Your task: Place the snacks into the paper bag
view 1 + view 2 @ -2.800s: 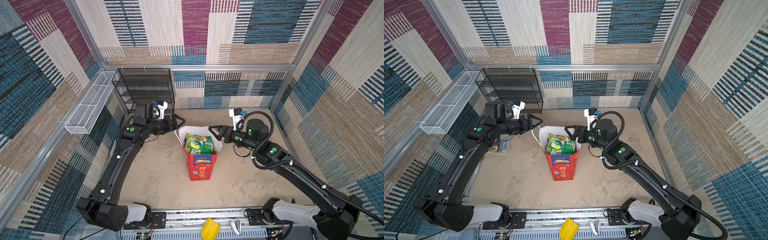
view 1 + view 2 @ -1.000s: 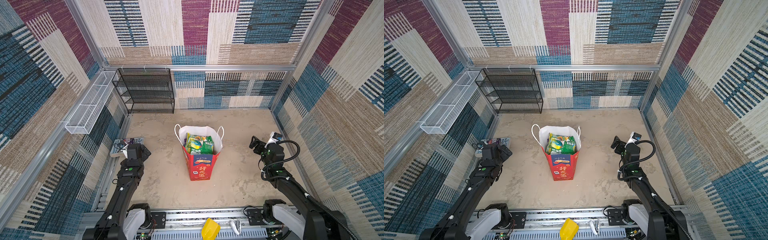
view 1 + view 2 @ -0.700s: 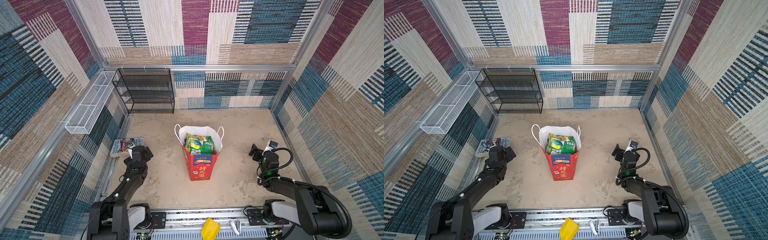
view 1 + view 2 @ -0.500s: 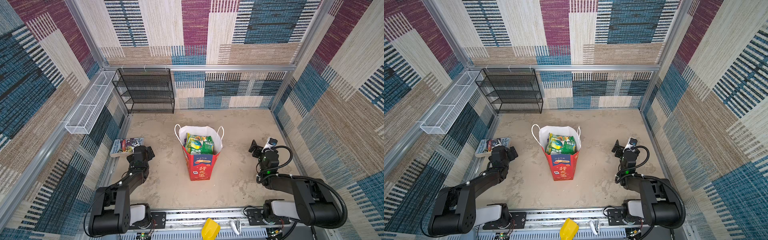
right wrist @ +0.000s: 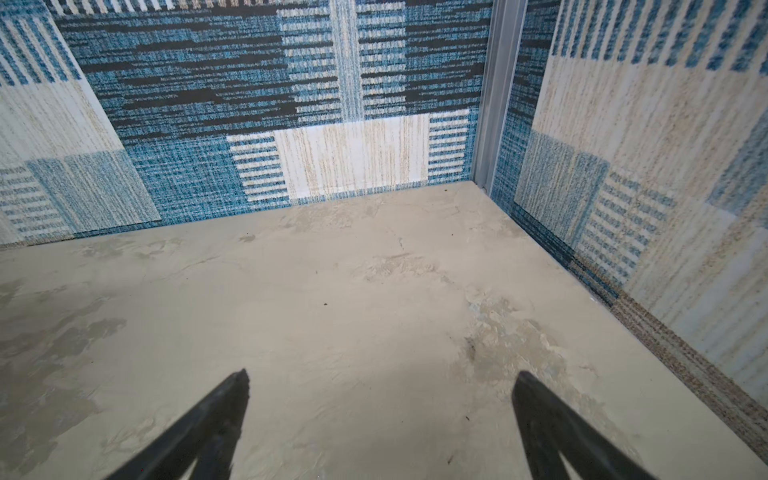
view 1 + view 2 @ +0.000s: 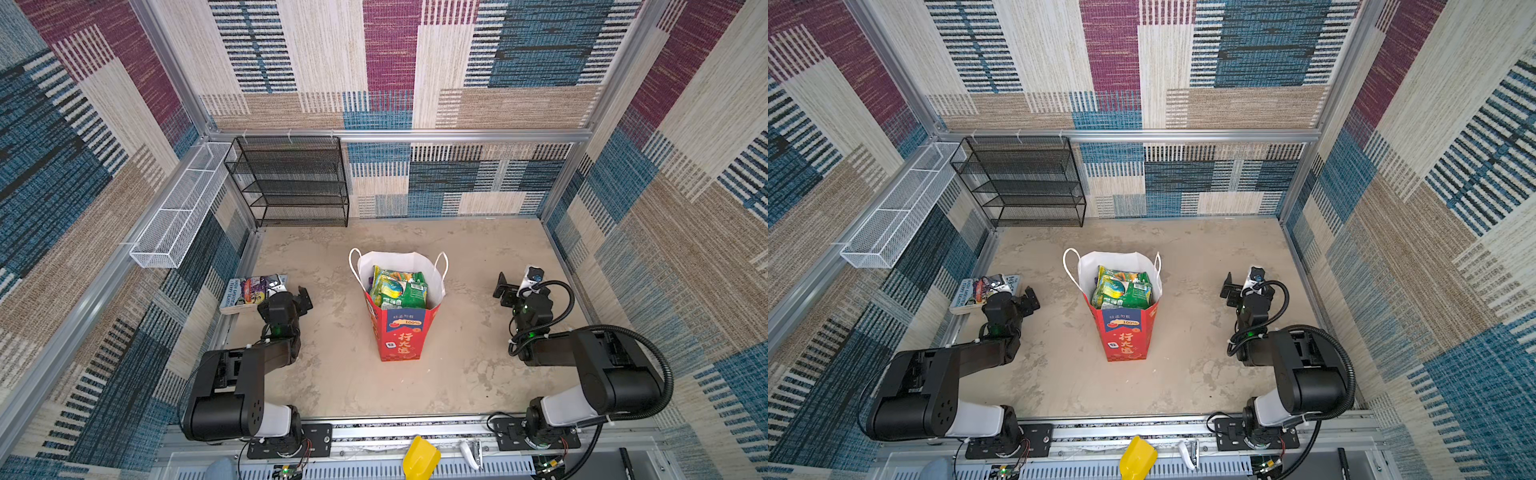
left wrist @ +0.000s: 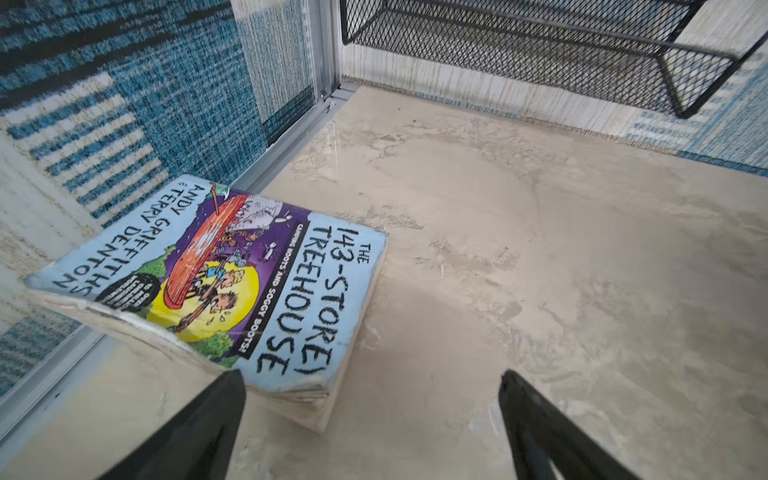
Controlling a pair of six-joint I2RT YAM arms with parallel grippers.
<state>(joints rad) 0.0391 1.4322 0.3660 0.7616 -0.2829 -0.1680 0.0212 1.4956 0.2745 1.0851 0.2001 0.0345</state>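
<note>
Well, the glossy green and yellow plastic snack pouches (image 6: 397, 289) sit packed inside the tall red paper gift bag (image 6: 400, 332), which stands upright at the centre of both top views. I see no pouch lying loose on the beige mottled tabletop (image 6: 457, 374); only the light-blue paperback book (image 7: 232, 282) lies at the left-middle. My left gripper (image 7: 370, 376) hangs just beside that book's corner, jaws spread wide and empty. My right gripper (image 5: 382, 373), at the right-middle, is likewise spread and empty over bare surface. I judge the packing finished, so the next move calls only for resting both arms clear of the bag.
</note>
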